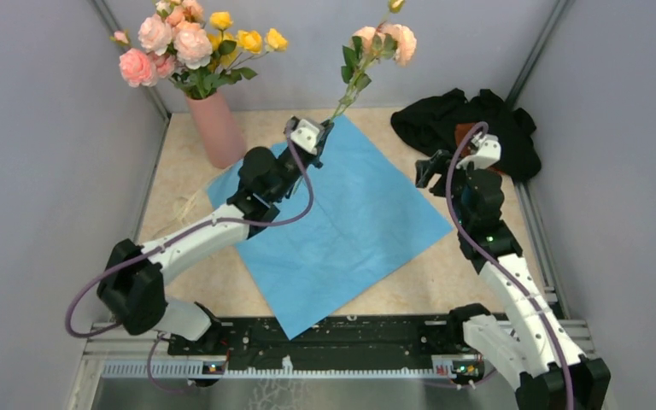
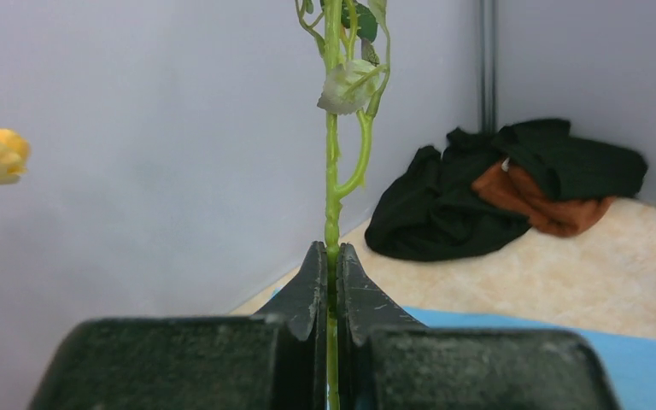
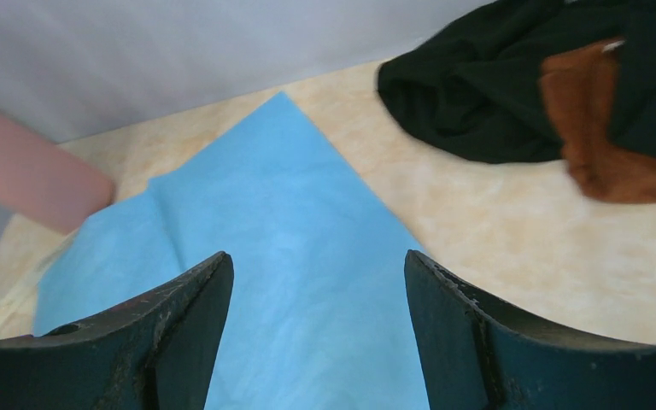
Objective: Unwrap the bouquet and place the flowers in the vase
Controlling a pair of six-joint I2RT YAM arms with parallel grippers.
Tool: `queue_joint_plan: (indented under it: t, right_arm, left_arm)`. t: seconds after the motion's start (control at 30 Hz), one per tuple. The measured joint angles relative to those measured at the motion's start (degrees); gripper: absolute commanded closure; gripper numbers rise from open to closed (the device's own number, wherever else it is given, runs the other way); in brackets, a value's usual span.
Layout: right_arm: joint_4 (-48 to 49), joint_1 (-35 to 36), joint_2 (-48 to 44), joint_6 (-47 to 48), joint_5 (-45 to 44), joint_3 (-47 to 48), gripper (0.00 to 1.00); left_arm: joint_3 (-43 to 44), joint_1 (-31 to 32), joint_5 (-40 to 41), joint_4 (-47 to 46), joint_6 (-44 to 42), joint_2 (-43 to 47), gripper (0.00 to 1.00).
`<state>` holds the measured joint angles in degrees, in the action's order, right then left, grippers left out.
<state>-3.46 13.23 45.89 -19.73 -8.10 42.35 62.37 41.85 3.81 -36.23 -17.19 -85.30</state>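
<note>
Flowers [image 1: 190,43], pink and yellow, stand in the pink vase [image 1: 215,128] at the back left of the tabletop [image 1: 448,278]. Left jaws are clamped on the green stem [image 2: 331,196] of a peach rose [image 1: 389,38], held upright over the flat blue paper [image 1: 350,231]. Right jaws stand wide, holding nothing, above the paper's right edge near the dark cloth heap [image 1: 457,120].

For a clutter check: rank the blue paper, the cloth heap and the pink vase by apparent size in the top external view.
1. blue paper, clearly largest
2. cloth heap
3. pink vase, smallest
</note>
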Motion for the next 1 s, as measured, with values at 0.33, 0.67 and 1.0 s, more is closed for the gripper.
queue_joint_plan:
  t: [0.33,0.67,1.0]
  right_arm:
    - [13.73,5.92,10.49,-10.82,15.89,-0.85,0.26]
    - [15.02,16.41,15.10,-9.79,16.85,8.50,0.28]
    - [14.71,16.92,18.38,-7.32,15.26,12.59,0.38]
  left_arm:
    - [-13.94,0.52,-1.99,-17.33,6.54,5.97,1.00]
    - [-14.49,0.90,-5.18,-22.82,11.56,0.17,1.00]
    - [-15.39,2.73,-6.54,-22.80,13.68,-2.73,1.00]
